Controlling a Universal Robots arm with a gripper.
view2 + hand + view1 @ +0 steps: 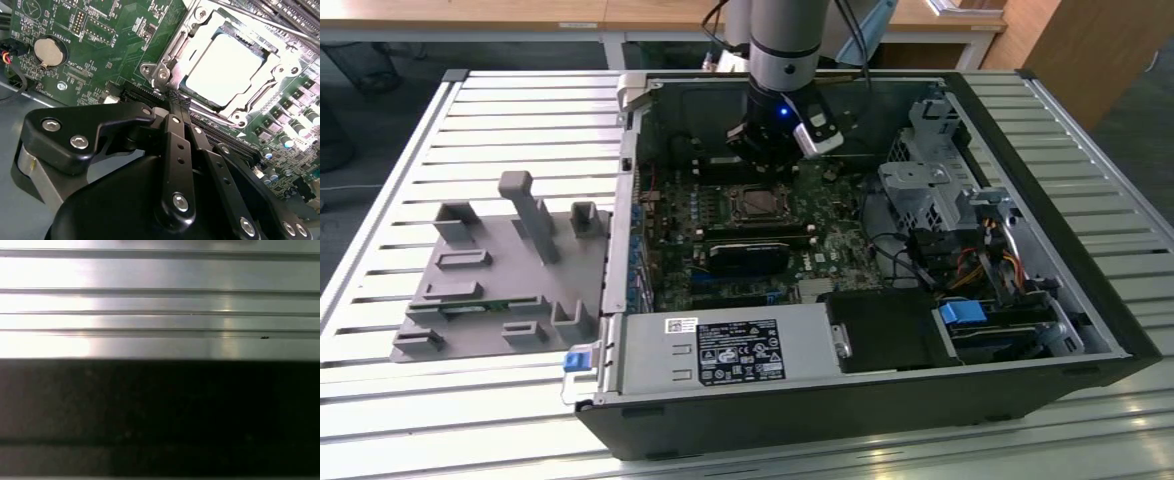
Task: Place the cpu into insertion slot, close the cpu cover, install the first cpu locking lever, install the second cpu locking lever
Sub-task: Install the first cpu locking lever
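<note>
Well into the job, by the look of it. In the second wrist view, finds the small flat square cpu with its pale silvery metal face (225,67) already lying flat inside the square black insertion slot (186,93) on the green circuit board (125,40). Shows the thin silvery cpu cover, a frame plate with a large square window (200,35), lying down around the chip rather than standing up, so counts placing and closing as apparently done.

Leaves the two levers in doubt. Picks out a slim metal rod along the cover's edge (169,55), but cannot tell whether it is hooked under its catch (too much glare on the bright metal there).

Puts the black gripper (176,100) low over the board, fingers drawn together to a narrow tip with nothing visibly pinched between them, touching or just beside the socket corner nearest that rod. Reads as work on a lever under way, not finished.

In the exterior view, places the gripper (767,158) inside the open black computer case (881,400), just beyond the slot (758,203).
</note>
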